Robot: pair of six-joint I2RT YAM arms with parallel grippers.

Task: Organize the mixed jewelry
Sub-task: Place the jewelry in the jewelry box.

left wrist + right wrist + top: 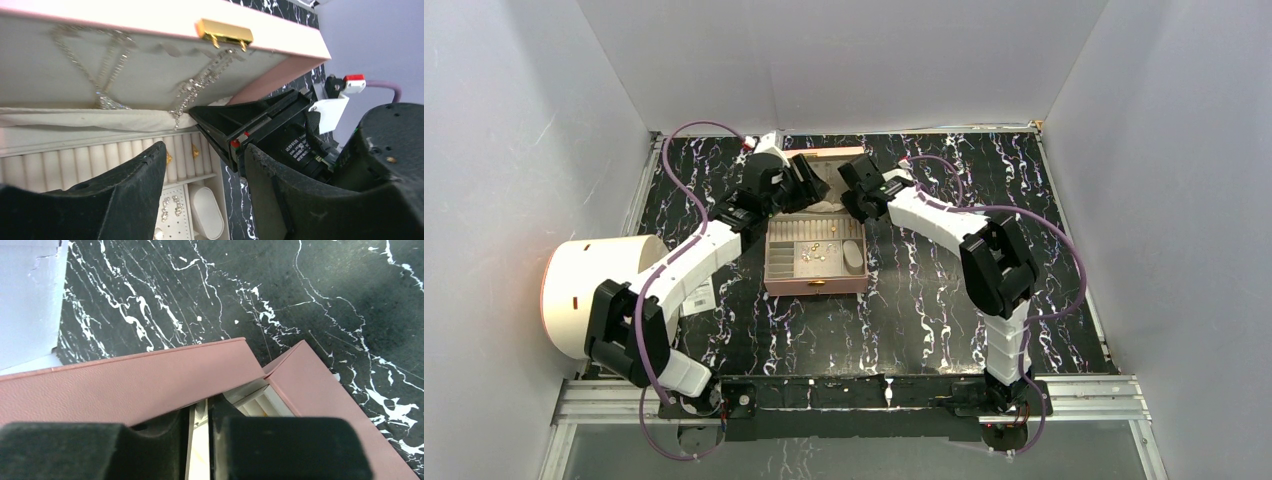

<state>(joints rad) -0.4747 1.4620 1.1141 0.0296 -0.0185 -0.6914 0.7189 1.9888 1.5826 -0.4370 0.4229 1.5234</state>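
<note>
Black, white-veined marble forms the worktop [944, 300], walled in white. The left hand [204, 146] is held with its fingers wide apart over the back of the open pink box [816, 285], and part of the ring rolls is hidden by them. The right hand [200, 407] is seen closed on a pale strip at the side edge of the lid [280, 42]; most of the box's inside is blocked from its camera. The mixed jewelry [816, 250] is found in the box. Silvery chains [107, 70] are draped on the lid's inner face, their length running from the clasp edge towards the hinge. Gold rings [169, 158] are tucked between rolls. The tray pieces are shown from above only as specks, so their direction cannot be told.
</note>
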